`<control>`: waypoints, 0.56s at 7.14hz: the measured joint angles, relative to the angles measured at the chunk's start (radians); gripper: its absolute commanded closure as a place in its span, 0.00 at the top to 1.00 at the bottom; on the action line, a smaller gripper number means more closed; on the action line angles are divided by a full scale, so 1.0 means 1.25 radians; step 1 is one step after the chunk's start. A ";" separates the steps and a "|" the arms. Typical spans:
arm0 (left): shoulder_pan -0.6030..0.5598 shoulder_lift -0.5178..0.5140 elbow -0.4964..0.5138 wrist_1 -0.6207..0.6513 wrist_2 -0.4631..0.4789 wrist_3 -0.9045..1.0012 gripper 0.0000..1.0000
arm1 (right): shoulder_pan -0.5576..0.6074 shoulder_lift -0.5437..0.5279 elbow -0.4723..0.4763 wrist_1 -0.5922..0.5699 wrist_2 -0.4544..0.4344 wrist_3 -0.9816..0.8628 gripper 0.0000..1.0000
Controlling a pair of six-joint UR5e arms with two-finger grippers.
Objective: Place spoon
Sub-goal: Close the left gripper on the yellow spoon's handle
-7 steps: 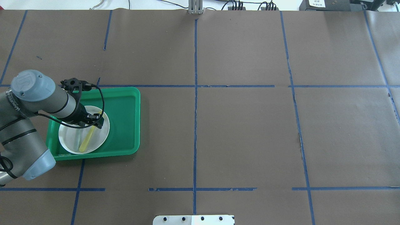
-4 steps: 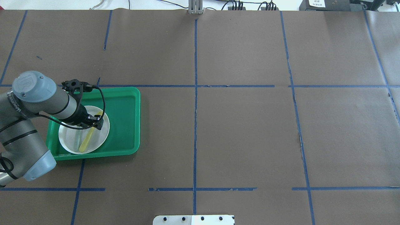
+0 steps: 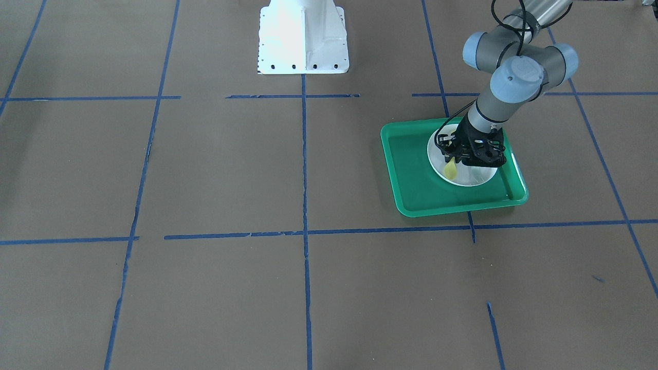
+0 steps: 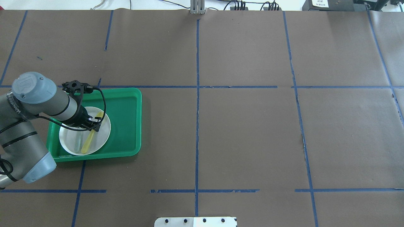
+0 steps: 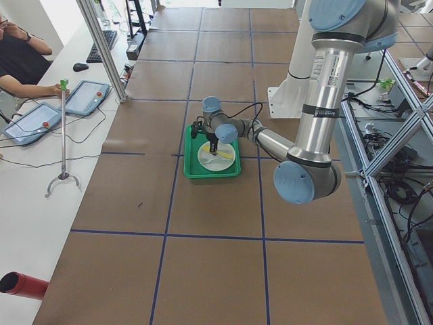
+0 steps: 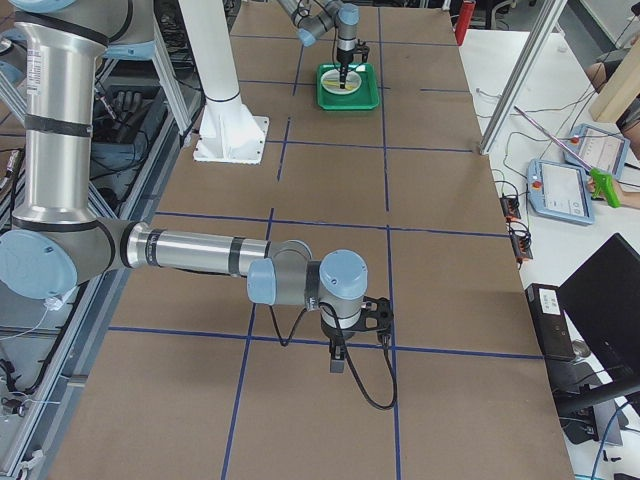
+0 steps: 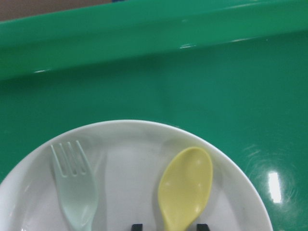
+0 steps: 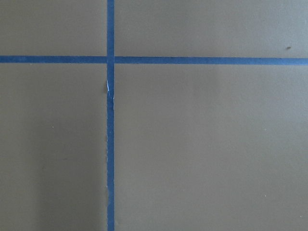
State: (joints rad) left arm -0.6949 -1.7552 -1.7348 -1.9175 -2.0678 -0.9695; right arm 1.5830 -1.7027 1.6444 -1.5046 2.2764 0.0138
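Observation:
The yellow spoon (image 4: 88, 141) lies on a white plate (image 4: 68, 138) in a green tray (image 4: 126, 119), bowl away from the robot. A pale grey-green fork (image 4: 77, 142) lies beside it. My left gripper (image 4: 96, 124) is low over the plate and closing. In the left wrist view its two fingertips (image 7: 137, 226) stand on either side of the spoon (image 7: 185, 187) at the neck, with the fork (image 7: 74, 192) to the left. My right gripper (image 6: 337, 362) hangs over bare table far from the tray; I cannot tell whether it is open or shut.
The tray (image 3: 411, 164) sits on the robot's left side of the brown table marked with blue tape lines (image 4: 197, 94). The white robot base (image 3: 302, 36) stands at the table's near edge. An operator sits beyond the far edge in the exterior left view.
My left gripper has come down a little toward the plate over the spoon's handle. The spoon and fork lie about where they were.

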 measured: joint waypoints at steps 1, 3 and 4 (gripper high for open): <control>0.000 0.002 -0.004 0.000 0.000 0.000 0.00 | 0.000 0.000 0.000 0.000 0.000 0.000 1.00; -0.005 0.007 -0.017 0.001 0.002 0.000 0.00 | 0.000 0.000 0.000 0.000 0.000 0.000 1.00; -0.009 0.013 -0.034 0.004 0.003 0.002 0.00 | 0.000 0.000 0.000 0.000 0.000 0.000 1.00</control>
State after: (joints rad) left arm -0.7065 -1.7387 -1.7770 -1.9119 -2.0637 -0.9673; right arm 1.5831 -1.7027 1.6444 -1.5048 2.2764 0.0138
